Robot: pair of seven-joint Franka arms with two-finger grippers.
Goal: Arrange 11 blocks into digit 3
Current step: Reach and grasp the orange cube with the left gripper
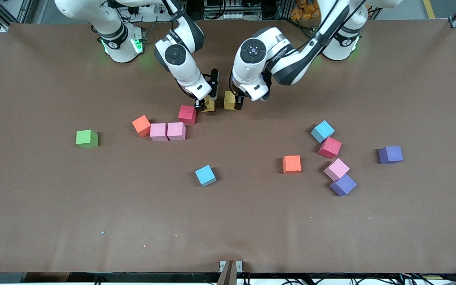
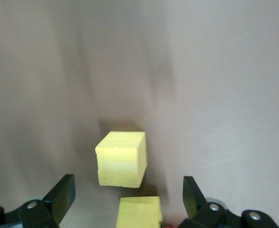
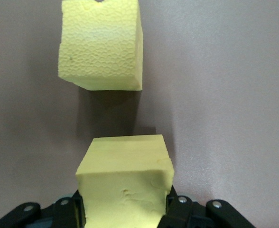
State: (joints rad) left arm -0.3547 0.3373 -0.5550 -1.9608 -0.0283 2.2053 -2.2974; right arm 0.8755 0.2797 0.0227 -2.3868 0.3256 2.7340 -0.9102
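Right gripper (image 3: 125, 209): fingers clenched on a matte yellow cube (image 3: 125, 183), held low over the worktop (image 1: 228, 221).
Left gripper (image 2: 125, 199): fingers released, spread well above the second yellow cube (image 1: 230, 100).
Yellow cubes: near each other, apart.
Other blocks: two pink cubes (image 1: 167, 131) touching, orange cube (image 1: 141, 126) beside them; the rest scattered.
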